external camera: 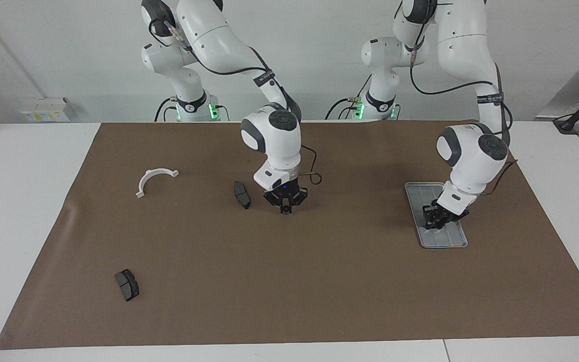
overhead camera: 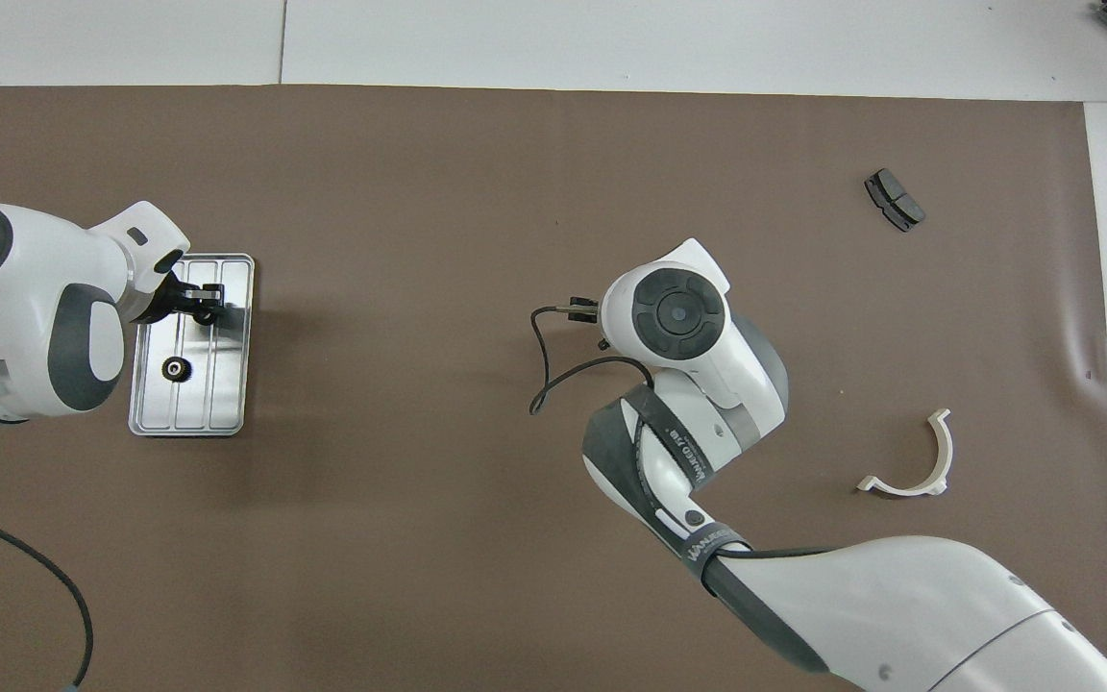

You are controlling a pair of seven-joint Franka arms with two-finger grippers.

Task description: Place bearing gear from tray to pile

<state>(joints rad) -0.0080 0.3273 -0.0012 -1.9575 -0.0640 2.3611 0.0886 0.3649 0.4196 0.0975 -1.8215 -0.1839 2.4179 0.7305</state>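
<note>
Bearing gear (overhead camera: 175, 368), small, dark and toothed, lies flat in the tray (overhead camera: 229, 408), in the half nearer to the robots, with nothing gripping it. That tray (external camera: 456, 240) is a ridged silver-grey rectangle on the brown mat (external camera: 319, 281) toward the left arm's end of the tabletop (external camera: 23, 201).

Down over the tray's other half hangs the left gripper (external camera: 436, 220), seen from overhead (overhead camera: 209, 306) apart from the gear. Its fingertips look drawn close together; whether anything is pinched between them I cannot tell from either view, and it is also unclear whether they touch the tray floor.

Above the middle of the mat is the right gripper (external camera: 285, 208), its fingertips a little apart and probably holding something. In the overhead view that gripper is hidden under its own wrist. Just beside it, toward the right arm's end, a dark brake pad (external camera: 242, 194) lies on the mat.

Of the pile, the white half-ring bracket (external camera: 155, 179) rests farther toward the right arm's end, about as near to the robots as the pad; it shows overhead too (overhead camera: 917, 461). A second brake pad (external camera: 127, 284) lies well apart from both, much farther from the robots, also visible from overhead (overhead camera: 895, 199).
</note>
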